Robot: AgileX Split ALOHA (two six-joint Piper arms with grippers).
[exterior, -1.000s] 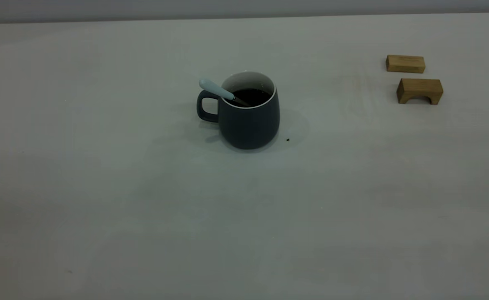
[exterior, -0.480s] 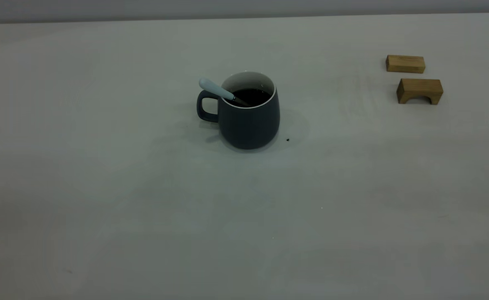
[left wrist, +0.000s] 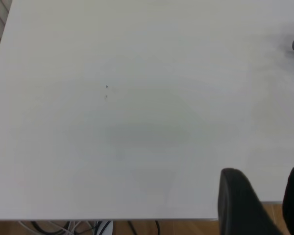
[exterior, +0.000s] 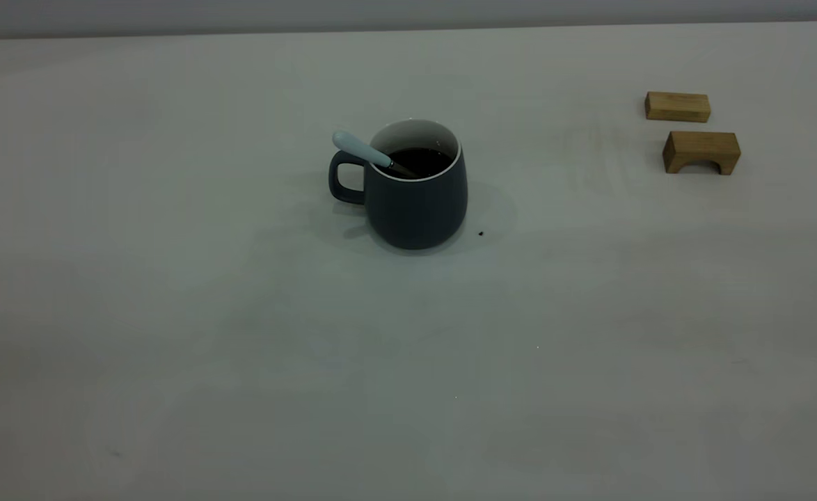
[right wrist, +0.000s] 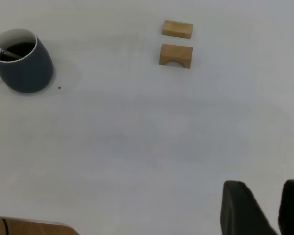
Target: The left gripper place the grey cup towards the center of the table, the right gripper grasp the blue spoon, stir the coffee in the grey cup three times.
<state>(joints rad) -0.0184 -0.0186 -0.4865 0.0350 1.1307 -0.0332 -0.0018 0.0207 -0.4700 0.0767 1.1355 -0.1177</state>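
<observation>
The grey cup [exterior: 415,202] stands upright near the middle of the table [exterior: 241,348], its handle pointing to the exterior view's left. Dark coffee [exterior: 422,160] fills it. The blue spoon [exterior: 361,149] rests inside, its pale handle leaning out over the rim above the cup's handle. Neither gripper shows in the exterior view. In the right wrist view the cup [right wrist: 27,68] sits far from my right gripper [right wrist: 267,188], which is open and holds nothing. My left gripper [left wrist: 267,178] hangs open over the table's edge, also holding nothing.
Two wooden blocks lie at the far right: a flat one [exterior: 677,106] and an arch-shaped one [exterior: 701,151] in front of it. A tiny dark speck [exterior: 481,234] lies beside the cup. Cables [left wrist: 88,227] show below the table's edge in the left wrist view.
</observation>
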